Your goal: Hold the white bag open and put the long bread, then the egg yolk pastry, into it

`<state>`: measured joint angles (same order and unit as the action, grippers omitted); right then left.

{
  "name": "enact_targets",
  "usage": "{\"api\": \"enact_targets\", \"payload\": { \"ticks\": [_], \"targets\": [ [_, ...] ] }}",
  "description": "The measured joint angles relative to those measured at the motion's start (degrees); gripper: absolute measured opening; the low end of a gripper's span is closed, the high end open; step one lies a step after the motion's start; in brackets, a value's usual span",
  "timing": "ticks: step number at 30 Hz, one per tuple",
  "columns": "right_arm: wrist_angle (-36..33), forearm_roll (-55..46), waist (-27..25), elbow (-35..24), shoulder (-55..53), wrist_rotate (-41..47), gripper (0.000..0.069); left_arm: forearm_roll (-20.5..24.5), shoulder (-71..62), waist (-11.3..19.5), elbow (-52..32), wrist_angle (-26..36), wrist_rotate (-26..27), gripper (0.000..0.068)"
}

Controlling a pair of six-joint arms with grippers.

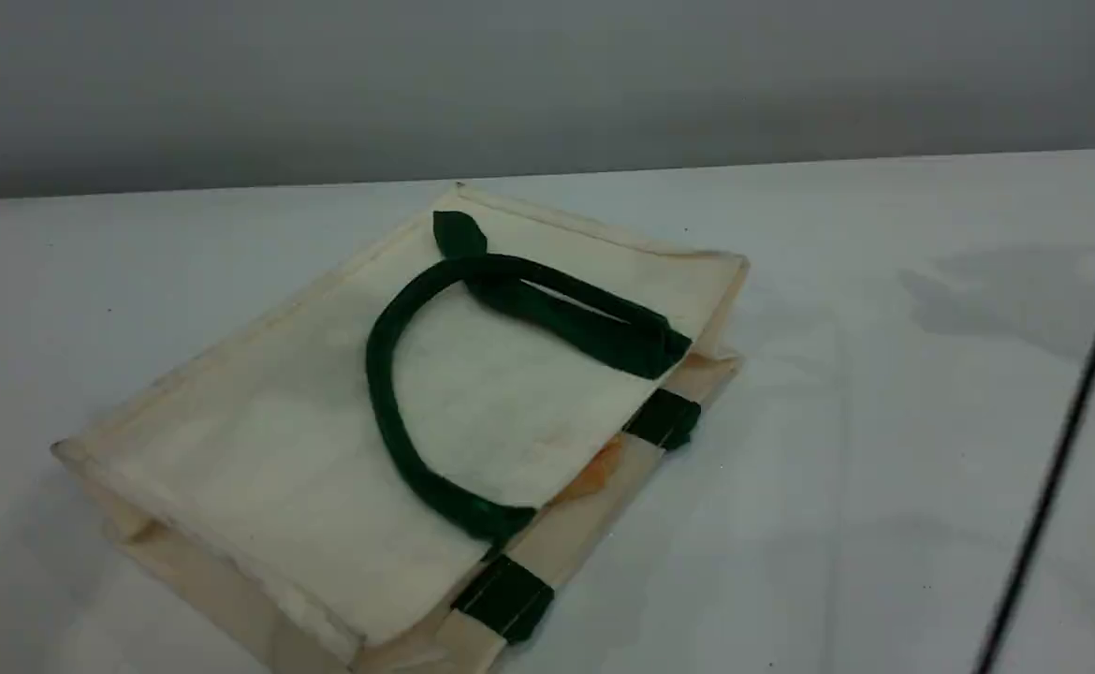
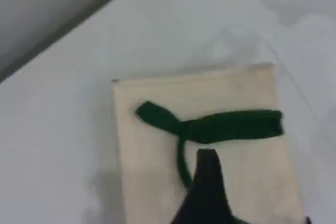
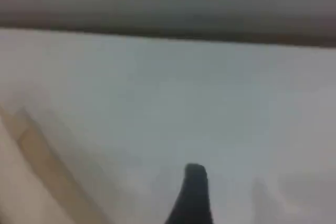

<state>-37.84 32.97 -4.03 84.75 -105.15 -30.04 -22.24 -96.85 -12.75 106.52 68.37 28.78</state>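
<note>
The white bag [image 1: 323, 440] lies flat on the table with its dark green handles [image 1: 388, 412] draped over its top side. At its mouth an orange patch [image 1: 594, 476] peeks out from between the layers; it looks like the long bread, mostly hidden. The egg yolk pastry is out of view. Neither arm shows in the scene view. In the left wrist view the left gripper's dark fingertip [image 2: 206, 157] hovers above the bag [image 2: 152, 145], close to the green handle [image 2: 226, 125], with nothing on it. The right gripper's fingertip [image 3: 195, 172] hangs over bare table, holding nothing.
A thin black cable [image 1: 1062, 449] runs slantwise down the right side of the scene view. The table's far edge [image 1: 791, 161] meets a grey wall. A beige strip of the bag [image 3: 31, 150] shows at the left of the right wrist view.
</note>
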Motion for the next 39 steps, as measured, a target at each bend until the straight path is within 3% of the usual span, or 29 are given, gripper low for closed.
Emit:
{"api": "enact_targets", "payload": {
  "ticks": [6, 19, 32, 39],
  "targets": [
    [-1.19, -10.25, 0.02, 2.09, 4.76, 7.78, 0.0589, 9.47, 3.93, 0.0, 0.04, 0.98, -7.52, 0.0536],
    [-6.5, -15.64, 0.02, 2.09, 18.8, 16.54, 0.0589, 20.82, 12.73, 0.0, 0.01, 1.72, -17.28, 0.0536],
    [-18.01, -16.71, 0.13, 2.09, 35.19, 19.17, 0.0589, 20.82, 22.89, 0.0, -0.25, 1.71, -19.3, 0.0536],
    [-21.57, -16.66, 0.13, 1.95, 45.6, 20.26, 0.0589, 20.8, 32.65, 0.0, -8.48, 1.64, -19.3, 0.0536]
  ]
}}
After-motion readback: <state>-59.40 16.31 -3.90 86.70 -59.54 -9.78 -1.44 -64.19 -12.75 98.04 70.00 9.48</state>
